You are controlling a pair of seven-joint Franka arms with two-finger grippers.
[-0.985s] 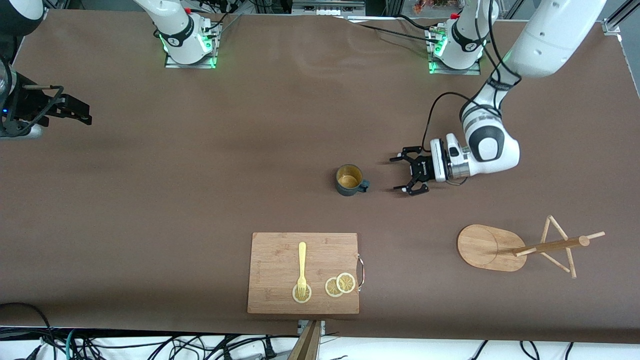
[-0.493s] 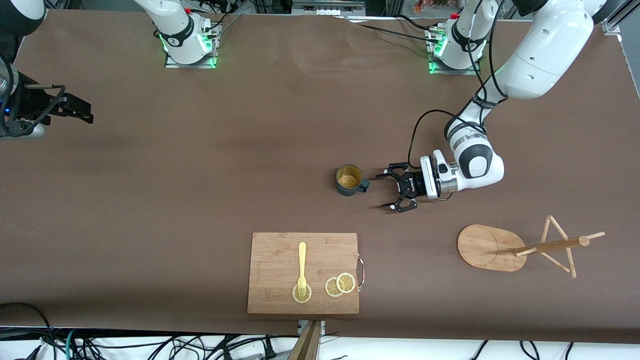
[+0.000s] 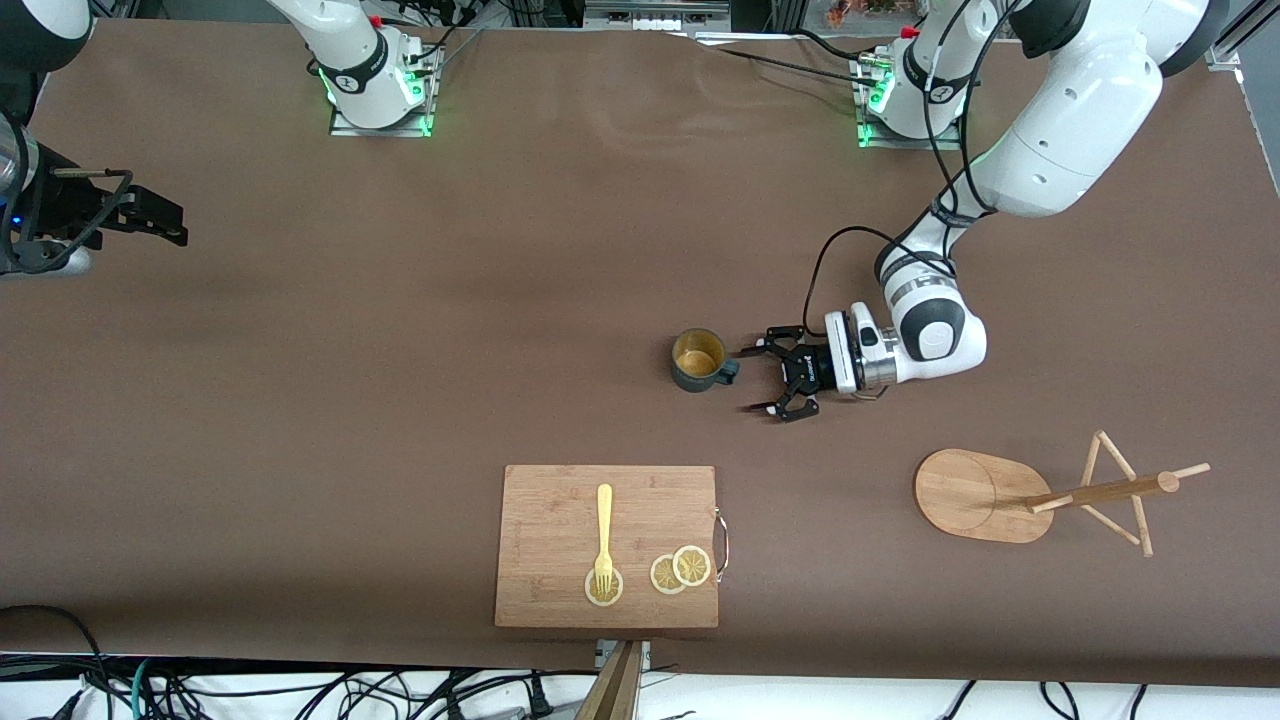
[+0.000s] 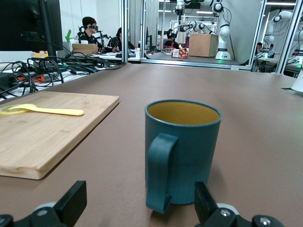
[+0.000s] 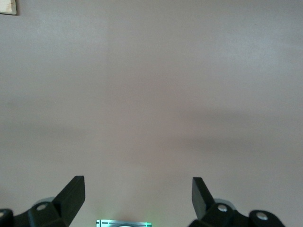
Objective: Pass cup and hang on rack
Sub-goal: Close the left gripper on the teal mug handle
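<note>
Mid-bench, teal cup (image 3: pixel 698 359) stands upright, handle facing left tool (image 3: pixel 762 380), spread wide just beside it, not touching. Rack (image 3: pixel 1040 494) stands upright near left arm's end. Right tool (image 3: pixel 150 220) waits, spread.

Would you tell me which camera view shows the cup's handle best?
The left wrist view: the cup stands close, its handle facing the camera. The front view shows the handle small, from above; the right wrist view shows only bare table.

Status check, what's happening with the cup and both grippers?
Left gripper open beside upright cup, not gripping. Right gripper open, waiting. Rack stands upright.
</note>
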